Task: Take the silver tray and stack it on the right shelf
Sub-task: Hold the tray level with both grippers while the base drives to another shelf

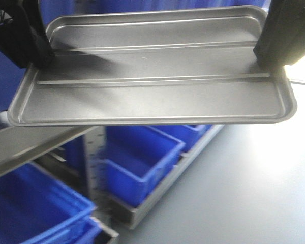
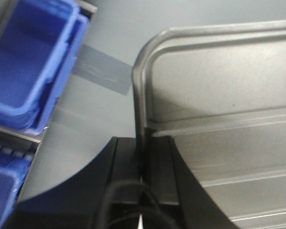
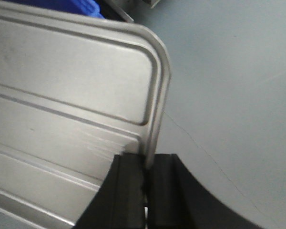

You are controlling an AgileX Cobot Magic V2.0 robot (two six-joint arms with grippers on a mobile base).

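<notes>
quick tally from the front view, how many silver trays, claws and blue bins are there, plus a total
silver tray: 1
claws: 2, the left claw and the right claw, each clamped on the tray's rim
blue bins: 3 that can be told apart, more may be hidden
total: 6

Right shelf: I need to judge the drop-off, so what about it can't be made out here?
Front view: silver tray blocks everything behind it; no rollers show.
Front view, lower left: grey slanted panel, blurred and cut off; shelf or not, unclear.
Wrist views: tray and jaws fill most of each.
</notes>
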